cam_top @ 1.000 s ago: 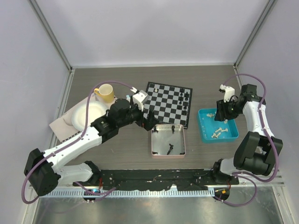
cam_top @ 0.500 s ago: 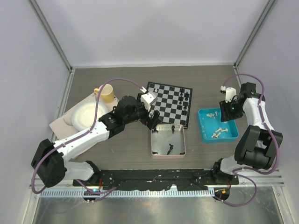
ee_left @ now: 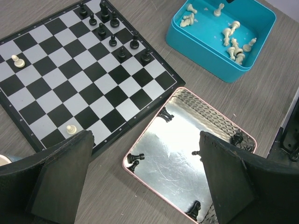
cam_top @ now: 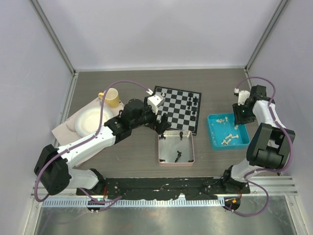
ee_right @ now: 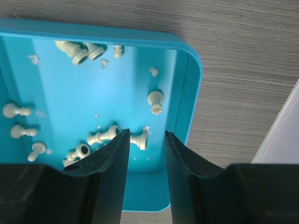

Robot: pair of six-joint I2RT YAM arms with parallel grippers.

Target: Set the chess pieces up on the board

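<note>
Left gripper (ee_left: pixel 145 156) shifted right, now above pink tray (ee_left: pixel 187 140) holding black pieces (ee_left: pixel 166 114); jaws wide, empty. Right gripper (ee_right: pixel 145 134) narrowing, half open over white piece (ee_right: pixel 140 141) in blue tray (ee_right: pixel 189 93), nothing held. Board (ee_left: pixel 93 93) beside pink tray, part-filled; picks pending.

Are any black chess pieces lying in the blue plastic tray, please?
No, the blue plastic tray holds only off-white chess pieces in the left wrist view.

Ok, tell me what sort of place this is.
Most likely a robot test cell, not a home. The left arm and right arm are bolted at the near edge of the table, plain white panels wall it in, and a chessboard, blue tray and pink tray are laid out.
</note>
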